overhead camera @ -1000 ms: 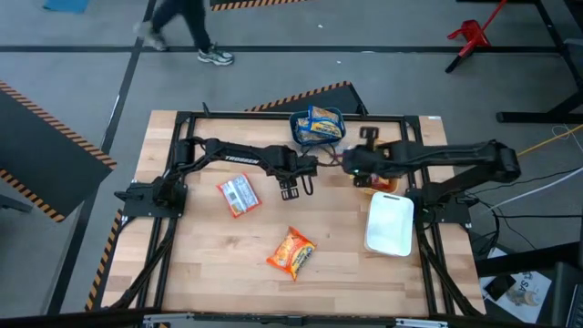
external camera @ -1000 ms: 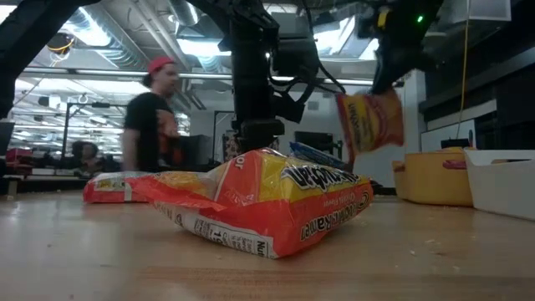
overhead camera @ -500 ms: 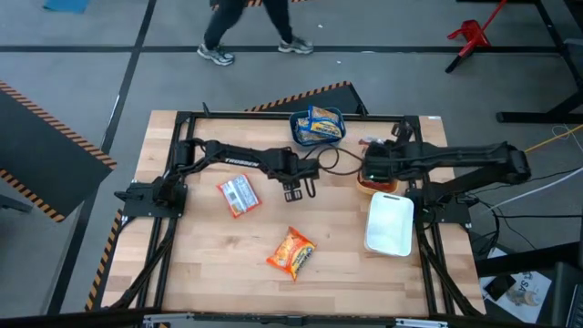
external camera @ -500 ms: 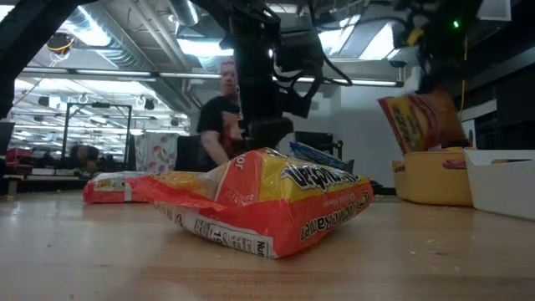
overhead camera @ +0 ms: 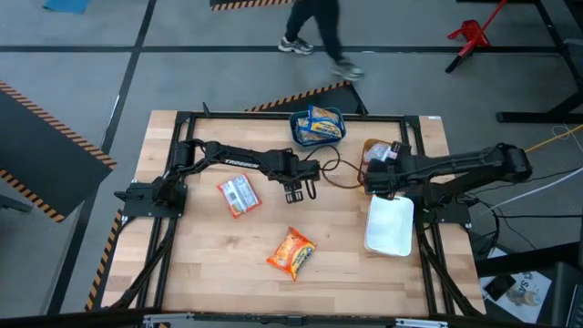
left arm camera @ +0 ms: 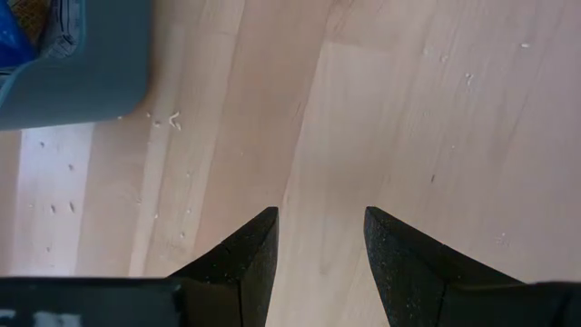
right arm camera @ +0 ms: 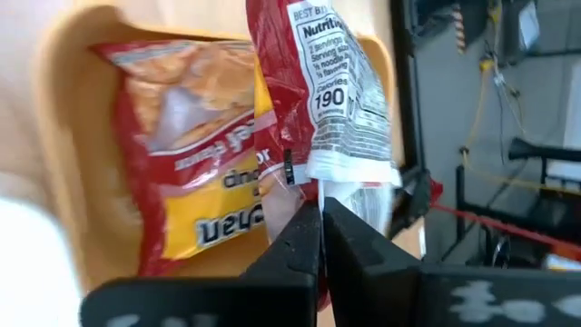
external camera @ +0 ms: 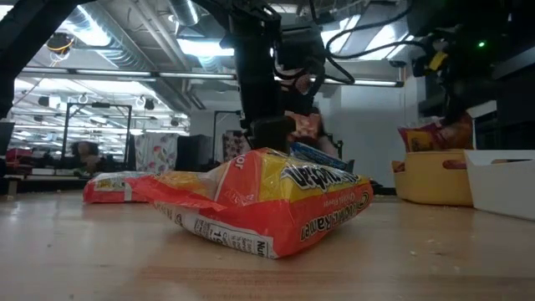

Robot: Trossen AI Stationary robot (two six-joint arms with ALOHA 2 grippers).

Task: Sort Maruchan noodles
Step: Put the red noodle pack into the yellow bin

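Nearest to me an orange-red noodle packet (overhead camera: 291,253) lies flat on the wooden bench (overhead camera: 209,273), well apart from everything else. A little further in, towards the left side, a red-and-silver packet (overhead camera: 239,195) lies on the bare wood. To the right stands the white bin (overhead camera: 389,224), with nothing showing inside it.

Over the middle of the bench hangs the left tool (overhead camera: 293,193), its two dark fingers (left arm camera: 243,259) spread apart with only wood between them, gripping nothing.

Just beyond the white bin sits the orange bin (right arm camera: 77,54), and the right tool (right arm camera: 320,222) is over it, clenched on the edge of a red packet (right arm camera: 331,100) that hangs into the bin, beside another orange-and-yellow packet (right arm camera: 195,154) already lying there.

At the far edge the teal bin (overhead camera: 299,122) holds blue-and-yellow packets (overhead camera: 320,122). On the floor behind the bench a person (overhead camera: 317,32) is walking past.
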